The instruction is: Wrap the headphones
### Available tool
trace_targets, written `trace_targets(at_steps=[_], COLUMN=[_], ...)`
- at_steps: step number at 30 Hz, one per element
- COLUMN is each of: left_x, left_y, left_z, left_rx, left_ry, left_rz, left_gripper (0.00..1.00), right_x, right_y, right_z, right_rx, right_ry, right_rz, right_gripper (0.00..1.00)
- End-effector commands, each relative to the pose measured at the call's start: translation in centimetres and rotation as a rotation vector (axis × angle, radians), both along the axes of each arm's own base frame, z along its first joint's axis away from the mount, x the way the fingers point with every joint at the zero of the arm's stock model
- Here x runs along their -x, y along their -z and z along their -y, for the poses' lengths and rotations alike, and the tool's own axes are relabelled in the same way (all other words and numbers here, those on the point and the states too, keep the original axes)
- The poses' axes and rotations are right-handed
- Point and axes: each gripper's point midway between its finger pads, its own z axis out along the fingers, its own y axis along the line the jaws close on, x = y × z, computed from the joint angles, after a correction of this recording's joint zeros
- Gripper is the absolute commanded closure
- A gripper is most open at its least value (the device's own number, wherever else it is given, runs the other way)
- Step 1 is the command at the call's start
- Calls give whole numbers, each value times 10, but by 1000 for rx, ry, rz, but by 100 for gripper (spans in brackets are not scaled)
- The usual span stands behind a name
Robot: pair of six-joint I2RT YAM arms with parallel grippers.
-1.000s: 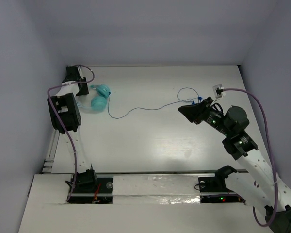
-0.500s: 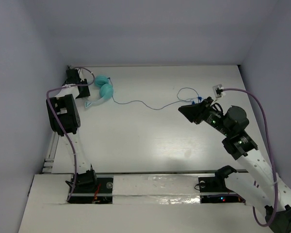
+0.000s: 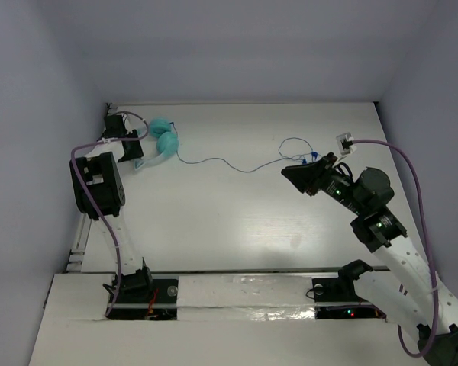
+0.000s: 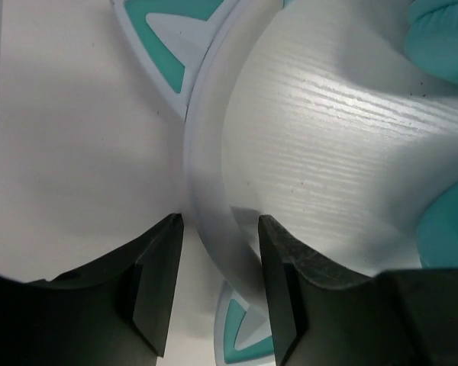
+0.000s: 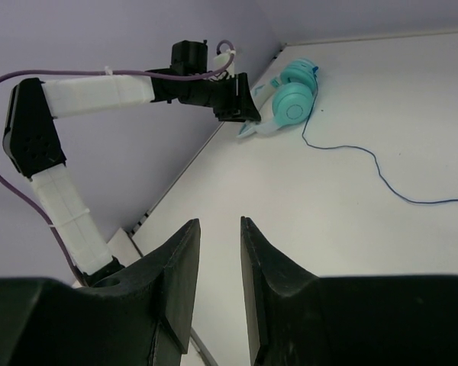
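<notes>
The teal headphones lie at the far left corner of the table, earcups together, and also show in the right wrist view. My left gripper is partly open around their pale headband, which passes between the jaws; a cat-ear point and the teal earcups show beside it. The thin dark-blue cord runs right across the table to a loose loop. My right gripper hovers just in front of that loop, narrowly open and empty.
Grey walls close in the table at the back and both sides. A thick purple cable with a white connector runs to the right arm. A metal rail lines the table's left edge.
The left gripper has pulled the headphones back toward the far left corner and turned them; the cord followed and straightened. In the last half second little moved. The right arm stayed still.
</notes>
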Motion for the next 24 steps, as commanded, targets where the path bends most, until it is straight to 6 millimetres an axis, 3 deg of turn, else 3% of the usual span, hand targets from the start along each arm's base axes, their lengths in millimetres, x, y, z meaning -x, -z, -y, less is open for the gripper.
trace_targets(at_steps=[1,12,24], left_x=[27,8,-9], left_y=[8,17,17], left_z=[6,-10,-11], left_rx=[44,-24,-48], left_ry=[-46,-112,-95], left_rz=[-64,-69,-42], left_gripper=[59,63,65], right_x=[7,7,-1], right_y=[-15,-11,-6], right_z=[-2,-3,-7], right_rx=[-27,-19,-8], right_ry=[-26,-33,-30], right_rz=[66,56,41], right_gripper=[66,69,69])
